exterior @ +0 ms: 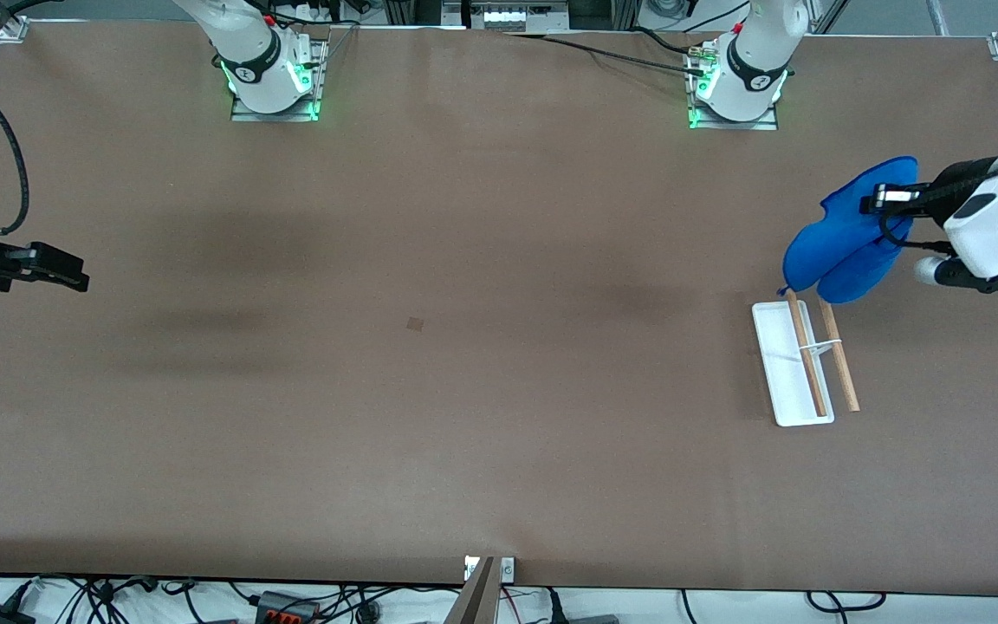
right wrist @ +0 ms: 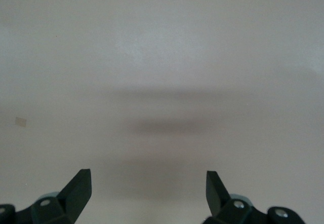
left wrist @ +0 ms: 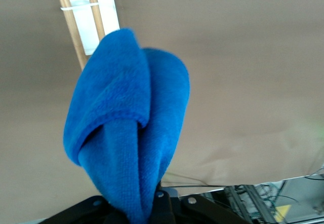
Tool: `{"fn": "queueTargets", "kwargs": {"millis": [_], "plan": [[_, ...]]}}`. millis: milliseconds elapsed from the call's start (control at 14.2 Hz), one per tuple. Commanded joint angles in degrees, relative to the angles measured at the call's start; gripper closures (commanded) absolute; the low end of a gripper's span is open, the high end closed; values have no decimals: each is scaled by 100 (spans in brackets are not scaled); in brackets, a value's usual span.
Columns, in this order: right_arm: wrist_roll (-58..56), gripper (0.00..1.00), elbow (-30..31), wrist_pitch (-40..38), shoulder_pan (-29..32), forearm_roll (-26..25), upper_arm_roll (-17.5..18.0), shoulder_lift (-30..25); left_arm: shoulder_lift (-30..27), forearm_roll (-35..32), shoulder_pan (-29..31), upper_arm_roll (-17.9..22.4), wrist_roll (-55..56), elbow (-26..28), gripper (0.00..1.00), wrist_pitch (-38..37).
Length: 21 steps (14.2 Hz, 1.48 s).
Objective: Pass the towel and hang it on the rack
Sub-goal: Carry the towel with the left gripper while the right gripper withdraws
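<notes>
Jaws first: the left gripper (exterior: 876, 201), at the right edge of the front view, is clamped tight on the towel (exterior: 850, 238), and the blue cloth hangs bunched from it in the air. Its arm comes in from the right edge of the frame. The towel droops in two rounded folds, its long axis slanting from the pinched top at upper right down toward lower left in the front view, with the lowest folds over the rack's end that lies higher in the frame. From the left wrist view the towel (left wrist: 126, 133) fills the middle of the picture, doubled over itself with a stitched hem curving across one fold, and the rack's rods (left wrist: 76, 26) peek out past its tip in the upper left corner.

Down on the brown surface (exterior: 464, 390) stands the rack (exterior: 802, 360), at the right of the front view, toward the left arm's end. Its long axis runs nearly up and down the frame, leaning slightly so that the lower end sits farther right. Two wooden rods lie parallel above the flat white base, joined by a thin white crosspiece near the middle.

Over at the left edge of the front view, the right gripper (exterior: 57, 269) waits with jaws spread wide, nothing between them. The right wrist view shows both dark fingertips (right wrist: 78, 186) apart over bare surface.
</notes>
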State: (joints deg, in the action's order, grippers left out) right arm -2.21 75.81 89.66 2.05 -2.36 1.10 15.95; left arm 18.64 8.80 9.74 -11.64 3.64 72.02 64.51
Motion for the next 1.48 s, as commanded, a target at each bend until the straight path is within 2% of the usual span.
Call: {"fn": "queueTargets", "kwargs": {"millis": [0,141,351,422,843,1125,1195,1265,1406], "plan": [[19,0,285,8,-12,51,30,-294,324,314,-34,13,207,-215,100,252],[19,0,583,112,-3,42,22,-496,561,481,62,13,172,-197,100,744],[28,0,1872,910,67,51,22,-1285,728,394,71,21,110,-31,100,1378],[36,0,2129,1026,93,51,22,-1453,755,385,71,30,102,-30,100,1432],[186,0,2149,931,102,60,39,-1490,869,262,54,30,-171,-48,100,1547],[204,0,2009,860,111,51,30,-1464,1062,297,63,83,-206,-285,100,1529],[186,0,1956,852,111,51,30,-1464,1028,297,45,92,-215,-181,100,1590],[186,0,1947,852,111,51,30,-1464,784,306,19,118,-215,229,100,1939],[195,0,1947,852,111,51,30,-1455,161,324,10,144,-311,1423,100,2860]]}}
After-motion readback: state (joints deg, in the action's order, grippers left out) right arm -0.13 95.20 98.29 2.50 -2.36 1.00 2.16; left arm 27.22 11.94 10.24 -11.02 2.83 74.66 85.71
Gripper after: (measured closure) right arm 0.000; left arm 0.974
